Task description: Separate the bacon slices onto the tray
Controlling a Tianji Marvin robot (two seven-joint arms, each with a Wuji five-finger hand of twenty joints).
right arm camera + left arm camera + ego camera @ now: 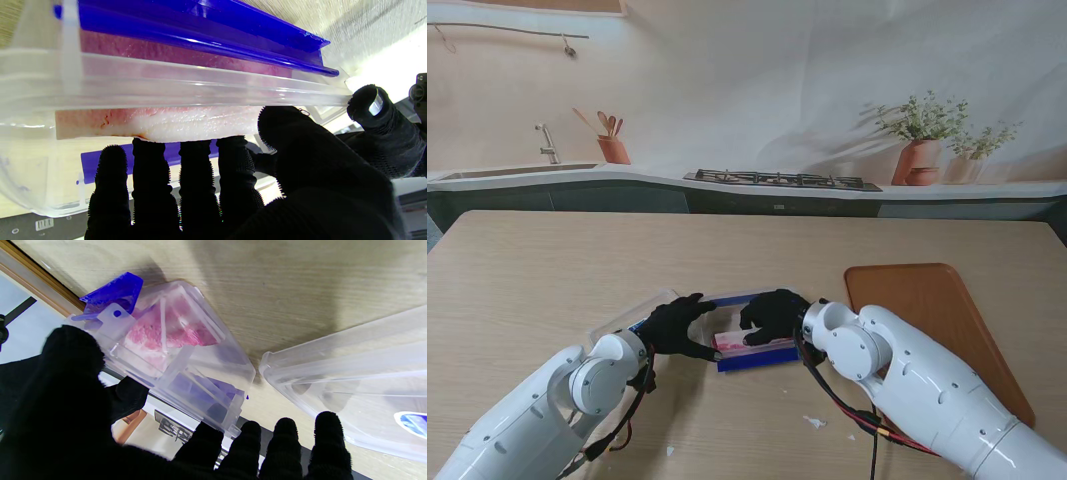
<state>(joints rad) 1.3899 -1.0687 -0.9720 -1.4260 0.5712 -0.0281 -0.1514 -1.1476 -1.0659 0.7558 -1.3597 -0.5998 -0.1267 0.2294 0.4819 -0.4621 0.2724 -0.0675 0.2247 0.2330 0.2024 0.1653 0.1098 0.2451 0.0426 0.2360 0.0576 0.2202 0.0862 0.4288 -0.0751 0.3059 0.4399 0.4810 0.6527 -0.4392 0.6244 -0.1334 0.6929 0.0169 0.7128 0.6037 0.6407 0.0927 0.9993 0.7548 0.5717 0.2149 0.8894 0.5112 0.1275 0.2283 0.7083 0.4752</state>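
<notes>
A clear plastic container with blue clips sits mid-table, holding a pink and white slab of bacon. My left hand spans the container's left end, thumb on one side and fingers on the other; the left wrist view shows the container and the bacon through its wall. My right hand reaches into the container from the right. In the right wrist view, its fingers go behind the bacon and the thumb lies over its edge. The brown tray lies to the right, bare.
The container's clear lid lies on the table just left of my left hand and shows large in the left wrist view. Small white scraps lie nearer to me. A kitchen backdrop stands beyond the far edge.
</notes>
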